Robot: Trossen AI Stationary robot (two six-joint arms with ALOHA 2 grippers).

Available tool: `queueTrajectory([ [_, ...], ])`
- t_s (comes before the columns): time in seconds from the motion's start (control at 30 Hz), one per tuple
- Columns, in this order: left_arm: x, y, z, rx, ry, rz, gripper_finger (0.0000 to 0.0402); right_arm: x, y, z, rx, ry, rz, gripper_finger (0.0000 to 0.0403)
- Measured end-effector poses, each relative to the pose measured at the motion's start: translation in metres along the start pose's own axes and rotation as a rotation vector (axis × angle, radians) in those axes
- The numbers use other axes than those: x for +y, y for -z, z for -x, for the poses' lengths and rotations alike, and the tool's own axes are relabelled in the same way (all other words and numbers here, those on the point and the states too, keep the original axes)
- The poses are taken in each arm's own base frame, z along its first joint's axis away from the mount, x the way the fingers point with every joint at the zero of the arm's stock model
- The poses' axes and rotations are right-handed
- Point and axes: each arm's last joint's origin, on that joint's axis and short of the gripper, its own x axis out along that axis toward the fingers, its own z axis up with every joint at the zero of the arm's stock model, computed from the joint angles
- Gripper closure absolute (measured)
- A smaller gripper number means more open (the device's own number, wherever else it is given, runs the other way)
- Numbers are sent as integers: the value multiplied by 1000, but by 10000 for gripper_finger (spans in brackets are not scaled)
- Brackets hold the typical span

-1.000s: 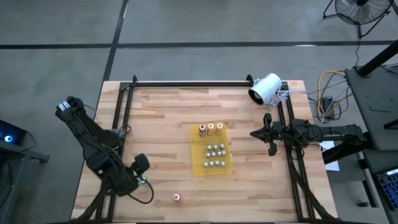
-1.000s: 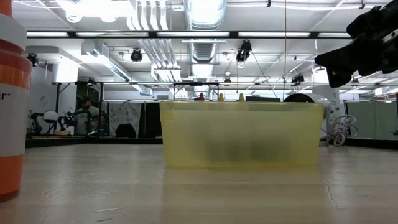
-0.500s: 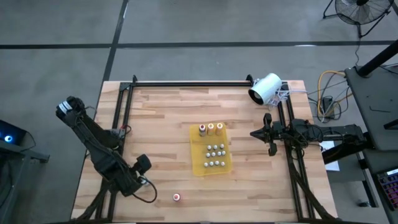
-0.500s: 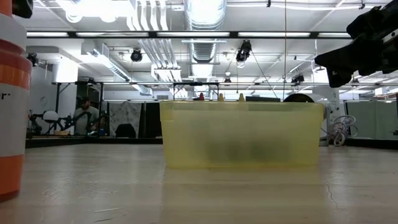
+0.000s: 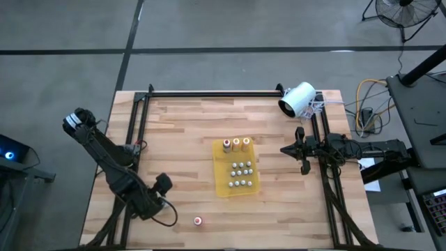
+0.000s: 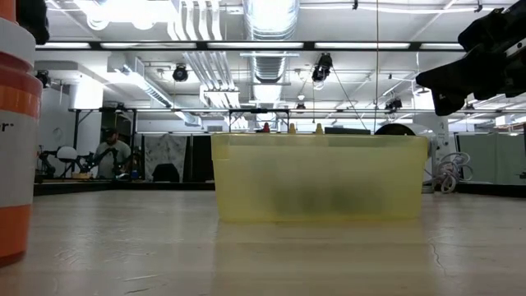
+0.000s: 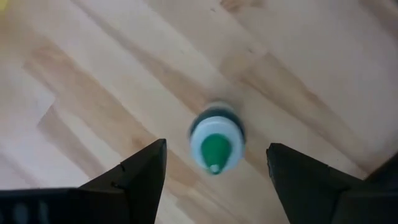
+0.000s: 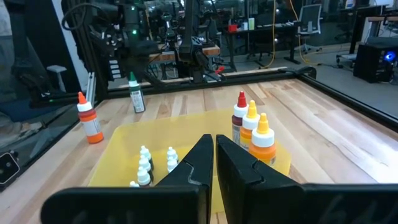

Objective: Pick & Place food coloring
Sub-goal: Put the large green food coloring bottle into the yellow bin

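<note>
Item: green-topped bottle [image 7: 214, 142] of food coloring, standing upright on the desk [image 5: 181, 132] near its front left corner. Long axis vertical, so the left wrist view looks down on its cap. It sits directly below the left claw [image 7: 216, 163], centred in the gap between the two dark fingers [image 7: 134, 177], neither of which touches it.

Item: left claw, spread wide, empty. In the high view the left arm reaches from the desk's left edge toward the front, wrist turned to point straight down. Judgement: a plain vertical descent should bring the fingers to either side of the bottle body; no sideways correction looks needed.

Item: orange-topped bottle [image 5: 198, 221], upright, alone near the desk's front edge, just right of the left claw and well apart from the tray.

Item: yellow tray [image 5: 223, 187] at desk centre, carrying three taller bottles [image 8: 251, 129] in a row at its far end and small white-capped bottles [image 5: 241, 171] in rows nearer the front.

Item: right claw [image 5: 300, 149], pressed together, empty, held level beside the tray's right edge, pointing at it. This arm waits; the left arm is by far the nearer to the green-topped bottle.
</note>
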Motion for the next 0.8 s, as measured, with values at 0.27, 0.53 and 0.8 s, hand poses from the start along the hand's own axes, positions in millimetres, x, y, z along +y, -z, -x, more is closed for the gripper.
queueTrajectory([
  [0.27, 7, 2, -8, -10, -24, 44, 155, 0, 0, 0, -1, 0, 3, 390],
  [0.53, 7, 7, -15, 6, -15, 88, 155, 0, 0, 0, 0, 0, 1, 390],
  [0.8, 6, 4, -15, -25, 28, 113, 183, 0, 0, 0, 0, 0, 3, 390],
])
